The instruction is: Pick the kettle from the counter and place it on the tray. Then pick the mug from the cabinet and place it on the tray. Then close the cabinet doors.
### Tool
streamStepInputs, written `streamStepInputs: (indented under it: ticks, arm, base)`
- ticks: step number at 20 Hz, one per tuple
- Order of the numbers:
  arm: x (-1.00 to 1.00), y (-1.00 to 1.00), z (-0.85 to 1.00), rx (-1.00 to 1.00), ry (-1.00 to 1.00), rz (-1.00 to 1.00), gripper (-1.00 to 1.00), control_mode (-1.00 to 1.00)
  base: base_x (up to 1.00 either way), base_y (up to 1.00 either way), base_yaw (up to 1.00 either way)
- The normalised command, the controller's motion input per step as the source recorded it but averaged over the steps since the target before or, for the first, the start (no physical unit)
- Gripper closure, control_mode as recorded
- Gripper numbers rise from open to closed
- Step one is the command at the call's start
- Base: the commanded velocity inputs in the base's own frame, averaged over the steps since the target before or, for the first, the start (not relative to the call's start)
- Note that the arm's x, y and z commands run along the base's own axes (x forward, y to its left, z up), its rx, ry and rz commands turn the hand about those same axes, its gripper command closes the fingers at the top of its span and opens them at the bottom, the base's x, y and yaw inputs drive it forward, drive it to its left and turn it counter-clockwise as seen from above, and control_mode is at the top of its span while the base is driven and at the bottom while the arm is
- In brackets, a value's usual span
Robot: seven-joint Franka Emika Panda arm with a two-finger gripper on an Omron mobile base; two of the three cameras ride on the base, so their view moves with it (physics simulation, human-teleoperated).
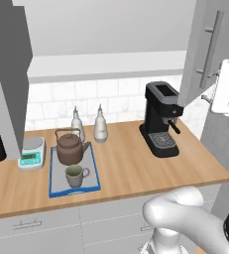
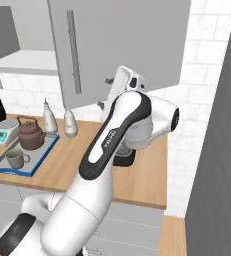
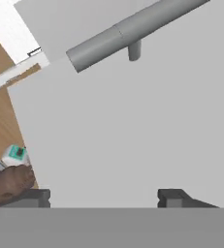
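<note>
On the tray (image 1: pixel 53 184) the kettle (image 1: pixel 69 148) and mug (image 1: pixel 75 175) are sitting one behind the other, so only the doors are remaining. Both are standing open. I am holding my gripper (image 3: pixel 104 197), jaws spread and grasping nothing, against the right door (image 1: pixel 201 47) below its handle (image 3: pixel 118 36). Whether my fingertips are touching the panel is hard to tell, and the left door (image 1: pixel 9 74) is running off frame.

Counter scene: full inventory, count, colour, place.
kettle: 1, dark brown, on tray, back end
mug: 1, grey-brown, on tray, in front of kettle
tray: 1, blue rim, grey bottom, on counter
bottles: 2, pale, behind tray
scale: 1, white, left of tray
coffee machine: 1, black, right on counter
cabinet doors: 2, grey, both open
gripper: 1, dark fingers, open, close against right door
</note>
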Motion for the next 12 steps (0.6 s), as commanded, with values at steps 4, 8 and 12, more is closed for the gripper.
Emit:
streamStepInputs:
  ticks: [4, 8, 12]
  arm:
    - [0.39, 0.64, 0.18, -0.1, 0.1, -0.14, -1.0, -1.0]
    - [0.4, 0.65, 0.02, -0.1, 0.07, -0.21, -1.0, -1.0]
    - [0.43, 0.67, 0.0, -0.11, 0.04, -0.25, -1.0, -1.0]
  base:
    - [0.0, 0.0, 0.0]
    - [0.0, 0.0, 0.0]
    - [0.0, 0.0, 0.0]
